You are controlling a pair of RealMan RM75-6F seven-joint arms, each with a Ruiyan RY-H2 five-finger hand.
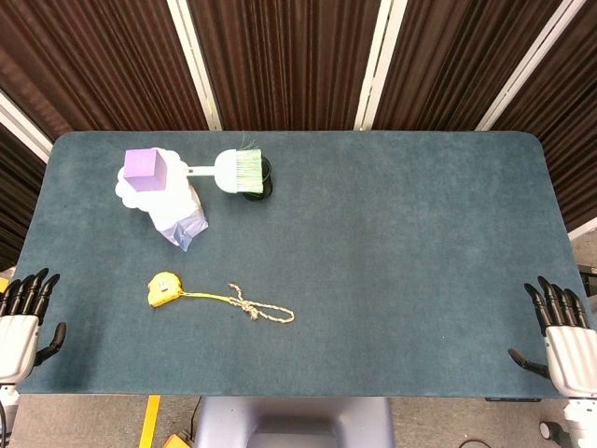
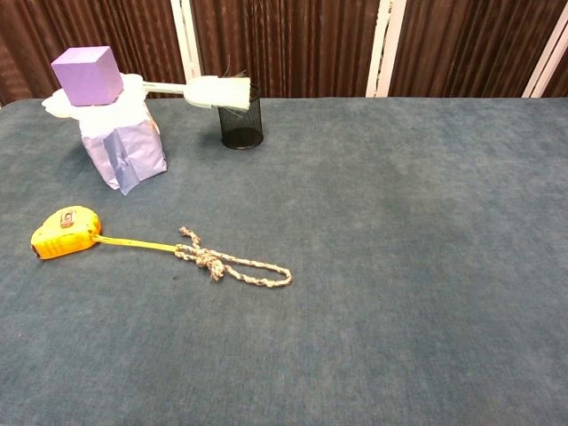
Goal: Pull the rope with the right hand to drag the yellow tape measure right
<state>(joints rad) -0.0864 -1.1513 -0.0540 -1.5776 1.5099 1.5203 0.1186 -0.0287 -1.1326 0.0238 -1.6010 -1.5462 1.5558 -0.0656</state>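
At the near edge, my right hand (image 1: 566, 341) and left hand (image 1: 20, 322) hover with fingers spread, holding nothing. Further in, left of centre, the braided rope loop (image 1: 266, 311) trails from the yellow tape measure (image 1: 165, 287). Nothing is begun, I judge; next I must reach the right hand well leftward to the loop.

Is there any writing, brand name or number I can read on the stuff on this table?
None can be read.
yellow tape measure: a small dark patch on top, too blurred to read.
purple cube, brush, black mesh cup, rope: no lettering visible.
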